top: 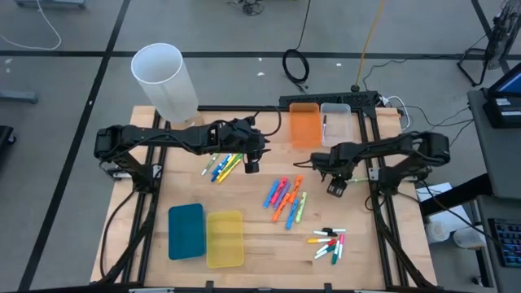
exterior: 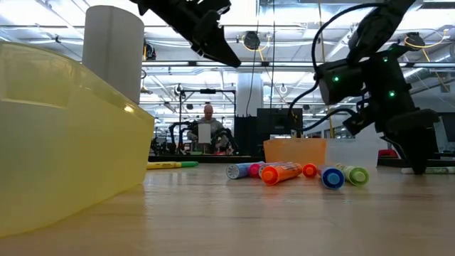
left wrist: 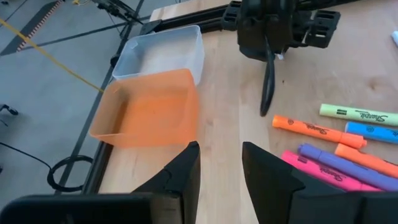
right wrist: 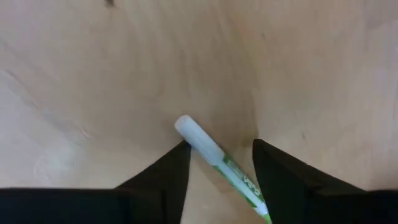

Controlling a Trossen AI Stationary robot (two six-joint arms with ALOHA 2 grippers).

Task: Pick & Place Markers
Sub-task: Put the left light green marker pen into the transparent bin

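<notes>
White-bodied, with green print, a thin marker [right wrist: 214, 155] sits between the right gripper [right wrist: 217, 171]'s narrowly parted fingers, seemingly just above the wooden bench [top: 383, 260]; whether they grip it I cannot tell. This looks like a pick or carry; next comes a bin. The left gripper [left wrist: 221, 165] hovers with fingers parted and holding nothing. Other markers [top: 285, 199] lie loose. The orange bin [left wrist: 149, 112] looks bare inside; the clear bin [left wrist: 165, 53] holds a marker.

Colourful markers [top: 285, 198] lie flat in three loose clusters.
</notes>
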